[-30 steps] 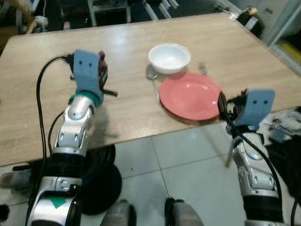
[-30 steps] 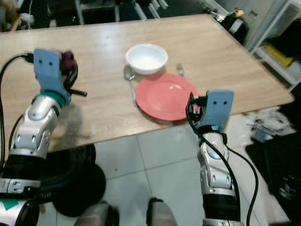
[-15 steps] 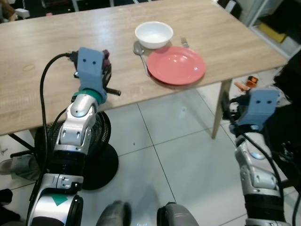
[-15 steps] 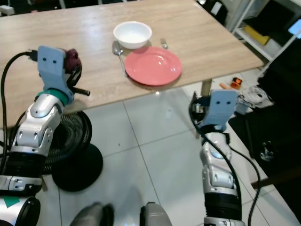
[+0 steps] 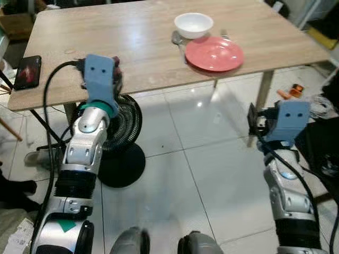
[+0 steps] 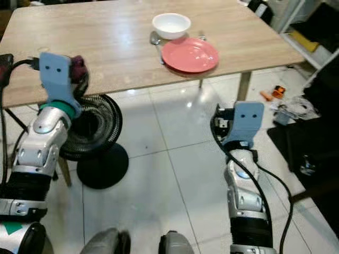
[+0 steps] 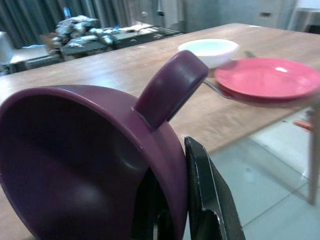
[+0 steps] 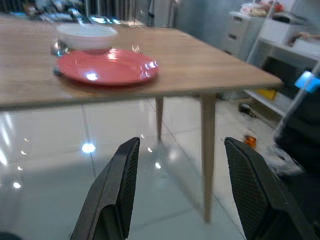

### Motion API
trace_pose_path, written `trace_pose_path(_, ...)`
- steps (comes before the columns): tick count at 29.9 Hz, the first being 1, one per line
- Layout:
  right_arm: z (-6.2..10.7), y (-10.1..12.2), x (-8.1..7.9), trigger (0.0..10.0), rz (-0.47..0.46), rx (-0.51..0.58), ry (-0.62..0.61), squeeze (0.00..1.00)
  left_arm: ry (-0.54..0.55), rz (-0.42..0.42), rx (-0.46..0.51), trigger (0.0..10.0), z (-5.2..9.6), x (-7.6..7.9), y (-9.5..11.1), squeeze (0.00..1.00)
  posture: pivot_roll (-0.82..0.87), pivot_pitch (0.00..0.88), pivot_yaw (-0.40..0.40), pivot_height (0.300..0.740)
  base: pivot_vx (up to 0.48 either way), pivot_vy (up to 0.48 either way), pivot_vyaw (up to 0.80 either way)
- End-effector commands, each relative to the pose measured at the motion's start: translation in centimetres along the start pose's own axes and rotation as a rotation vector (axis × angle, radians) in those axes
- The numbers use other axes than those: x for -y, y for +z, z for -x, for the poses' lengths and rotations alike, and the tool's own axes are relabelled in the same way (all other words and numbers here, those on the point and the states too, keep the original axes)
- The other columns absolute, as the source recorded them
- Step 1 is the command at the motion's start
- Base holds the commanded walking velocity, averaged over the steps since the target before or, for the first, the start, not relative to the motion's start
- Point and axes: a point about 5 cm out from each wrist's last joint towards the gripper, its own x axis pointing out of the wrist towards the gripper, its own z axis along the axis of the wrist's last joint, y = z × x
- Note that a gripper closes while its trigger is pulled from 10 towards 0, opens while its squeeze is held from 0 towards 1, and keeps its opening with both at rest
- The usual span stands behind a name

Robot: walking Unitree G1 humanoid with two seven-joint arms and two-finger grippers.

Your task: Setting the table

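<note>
Light wooden table (image 5: 122, 37): partly set; the robot stands back from its near edge, over pale floor tiles.
Round pink plate (image 5: 214, 53): laid near the table's right end, close to the front edge.
White round bowl (image 5: 194, 24): placed just behind the plate, at its far left rim.
Metal spoon (image 5: 179, 43): lying just beside the plate's left rim, bowl end next to the white bowl.
Metal fork (image 6: 201, 37): only its tip is discernible behind the plate; position otherwise hard to make out.
Dark purple cup with a thick handle (image 7: 95, 150): not yet on the table; carried in the left gripper (image 7: 180, 210), whose black fingers pinch the cup wall, one inside and one outside.
Right gripper (image 8: 187, 192): empty, fingers spread wide, held at about table height over the floor and pointing at the table's right leg.
Progress: judged mostly done; the cup remains to be set down by the place setting.
Hidden or unclear: the cup's underside is cut off in the left wrist view; a dark flat phone-like object (image 5: 27, 71) lies at the table's left edge, and a black floor fan (image 5: 121, 143) stands partly under the table.
</note>
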Motion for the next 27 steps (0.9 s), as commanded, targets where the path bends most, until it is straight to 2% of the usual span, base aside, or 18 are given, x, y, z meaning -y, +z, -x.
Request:
trace_pose_path(1,0.17,-0.23,-0.43,10.0,-0.005,-0.006,0.011,0.0,0.017,0.002,-0.002,10.0,0.11,-0.47,-0.08,0.0,-0.02,0.017,0.046,0.74,-0.33,0.0,0.0)
trace_pose_path(22,0.23,-0.19,-0.35,10.0,0.003,-0.005,0.014,0.0,0.008,0.007,0.001,10.0,0.0,-0.2,-0.05,0.0,-0.03,0.012,0.045,0.74,-0.327,0.0,0.0)
trace_pose_path(27,0.25,-0.18,-0.36,10.0,0.004,-0.006,0.016,0.0,0.005,0.013,0.001,10.0,-0.04,-0.08,-0.03,0.0,-0.03,0.014,0.046,0.74,-0.169,0.0,0.0)
